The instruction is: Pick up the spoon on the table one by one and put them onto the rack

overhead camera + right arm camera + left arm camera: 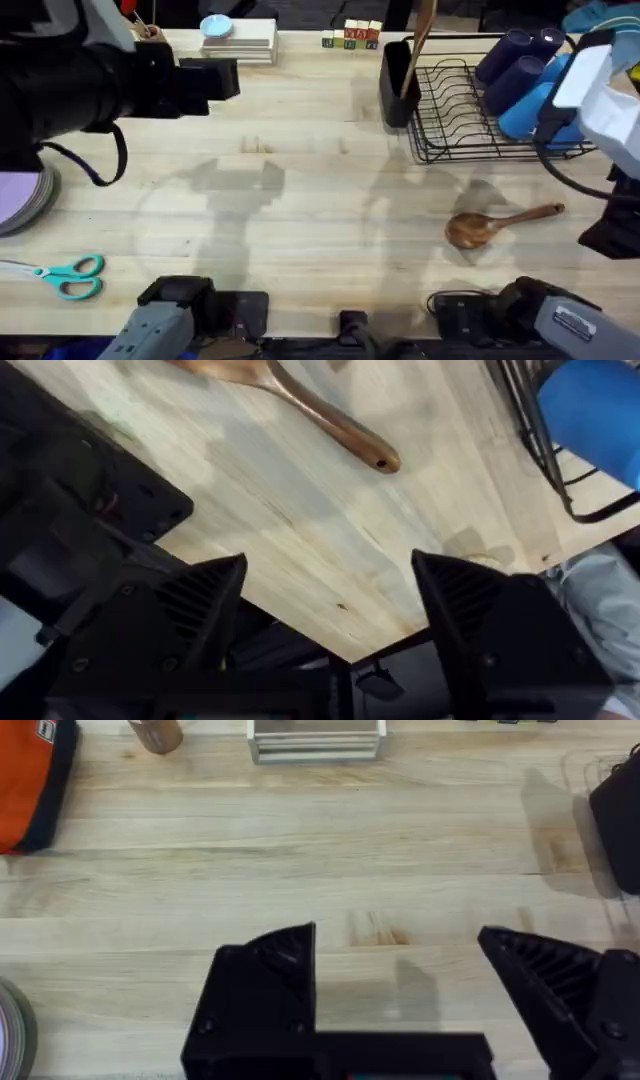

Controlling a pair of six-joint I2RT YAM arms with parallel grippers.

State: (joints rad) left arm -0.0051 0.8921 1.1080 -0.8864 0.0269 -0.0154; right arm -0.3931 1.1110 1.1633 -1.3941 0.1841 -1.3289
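One reddish-brown spoon (495, 222) lies flat on the table (300, 200), in front of the rack (470, 120), bowl toward the left. In the right wrist view that spoon (310, 410) lies beyond my right gripper (328, 570), which is open, empty and near the table's edge. A second spoon (422, 40) stands upright in the rack's black utensil holder (395, 80). My left gripper (395, 945) hovers open and empty over bare wood at the table's far left; its arm shows large and dark in the overhead view.
Blue and dark cups (530, 75) sit in the rack's right half. A white tiered stand (240, 40) and small blocks (350, 38) line the far edge. Teal scissors (70, 275) and stacked plates (20, 195) lie at the left. An orange bag (35, 780) is nearby.
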